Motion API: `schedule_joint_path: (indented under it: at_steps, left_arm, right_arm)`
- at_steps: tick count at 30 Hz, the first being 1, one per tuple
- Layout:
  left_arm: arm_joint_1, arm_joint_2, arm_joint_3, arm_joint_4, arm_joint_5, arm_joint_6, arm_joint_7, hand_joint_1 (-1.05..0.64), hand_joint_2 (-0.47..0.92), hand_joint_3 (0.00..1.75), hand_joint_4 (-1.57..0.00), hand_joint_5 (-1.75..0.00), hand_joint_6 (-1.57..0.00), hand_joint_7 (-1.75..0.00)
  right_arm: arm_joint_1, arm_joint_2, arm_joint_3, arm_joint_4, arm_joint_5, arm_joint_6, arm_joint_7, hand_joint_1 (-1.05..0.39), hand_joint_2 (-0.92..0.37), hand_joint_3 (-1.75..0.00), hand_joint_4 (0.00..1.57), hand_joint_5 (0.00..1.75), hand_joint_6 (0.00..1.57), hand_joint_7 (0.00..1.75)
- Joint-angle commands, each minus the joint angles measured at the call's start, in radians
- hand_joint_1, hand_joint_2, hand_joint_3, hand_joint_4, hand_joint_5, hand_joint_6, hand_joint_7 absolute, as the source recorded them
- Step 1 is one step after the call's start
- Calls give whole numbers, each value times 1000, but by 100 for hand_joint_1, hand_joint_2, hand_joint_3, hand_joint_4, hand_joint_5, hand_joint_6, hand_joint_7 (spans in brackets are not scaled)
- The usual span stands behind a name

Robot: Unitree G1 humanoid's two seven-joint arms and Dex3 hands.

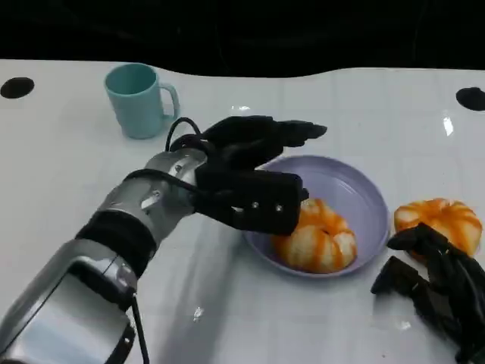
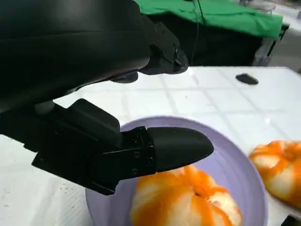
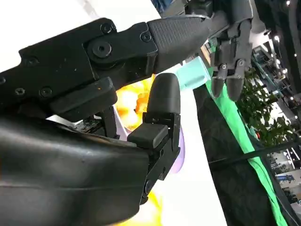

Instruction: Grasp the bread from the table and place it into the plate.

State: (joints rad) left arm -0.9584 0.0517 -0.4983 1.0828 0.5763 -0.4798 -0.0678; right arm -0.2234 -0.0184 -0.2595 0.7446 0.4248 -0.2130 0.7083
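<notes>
Orange-glazed bread [image 1: 317, 239] lies in the lilac plate [image 1: 356, 189]; left hand [image 1: 254, 171] spread above it, holding nothing. Judged light, soft, crushable: cradle its sides gently.

We see a round bread roll striped orange and cream [image 1: 317, 239] in a pale lavender, plain round plate [image 1: 356, 189], and a second roll with the same orange and cream stripes [image 1: 442, 221] on the glossy white table [image 1: 68, 159]. A light teal mug [image 1: 139, 99] is unpatterned. Our left hand [image 1: 254, 171] and right hand [image 1: 439, 284] are matte black; the forearm shell [image 1: 144, 201] is silver. Black round marks [image 1: 17, 87] dot the table, and green cloth [image 2: 221, 12] lies beyond.
</notes>
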Motion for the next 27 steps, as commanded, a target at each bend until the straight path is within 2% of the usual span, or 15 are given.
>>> schedule_joint_path:
  at_steps: [1,5,8,9,12,14,17,18,20,21,25,26,27]
  left_arm:
    - [83,45,70,-44,-85,-86,-5,-86,92,67,-22,-30,-31,-7]
    - [161,55,124,-71,-141,-166,25,-81,92,61,-29,-34,-38,-8]
    - [287,16,242,-105,-355,-242,-86,-76,92,54,-34,-39,-41,-9]
    - [324,6,272,-124,-419,-252,-130,-76,92,56,-33,-47,-42,-8]
    - [398,-16,322,-191,-547,-241,-233,-74,92,55,-31,-57,-43,-7]
    - [471,-40,362,-267,-674,-209,-332,-70,92,53,-38,-61,-45,-8]
    - [556,-80,422,-377,-862,-81,-467,-69,92,47,-46,-63,-51,-9]
    - [595,-95,445,-440,-949,20,-505,-68,92,46,-47,-63,-51,-9]
    - [657,-112,480,-549,-1077,192,-549,-67,92,39,-57,-68,-64,-14]
    - [685,-118,495,-599,-1132,274,-561,-65,92,41,-58,-75,-70,-16]
    - [726,-121,520,-695,-1179,408,-561,-62,92,44,-60,-84,-77,-19]
    - [756,-115,543,-730,-1235,493,-565,-62,92,45,-62,-94,-80,-24]
    - [780,-105,560,-759,-1279,568,-572,-62,92,47,-62,-122,-76,-54]
  right_arm:
    - [19,-10,-3,9,-7,-2,-7,-51,-92,-25,63,159,56,130]
    - [17,-11,-4,10,-7,0,-6,-52,-92,-25,62,159,55,131]
    - [17,-12,-5,5,-3,18,-13,-53,-92,-21,62,159,56,130]
    - [17,-12,-7,3,-1,25,-17,-53,-92,-20,63,159,56,129]
    - [17,-12,-8,0,0,33,-24,-53,-92,-18,63,158,57,128]
    - [17,-11,-8,-4,-1,36,-29,-53,-92,-17,64,158,57,127]
    - [21,-13,0,-7,-17,20,-40,-54,-92,-17,64,157,58,125]
    - [25,-13,2,-11,-22,16,-47,-54,-92,-17,64,157,58,125]
    - [29,-12,5,-15,-27,12,-56,-54,-92,-17,64,157,60,125]
    - [29,-12,5,-16,-30,10,-58,-55,-92,-17,64,158,61,125]
    - [30,-10,5,-16,-33,6,-61,-55,-92,-18,65,159,62,124]
    - [29,-8,2,-18,-21,20,-49,-55,-92,-17,64,159,62,124]
    - [29,-6,-1,-20,-13,26,-41,-54,-92,-17,63,160,61,124]
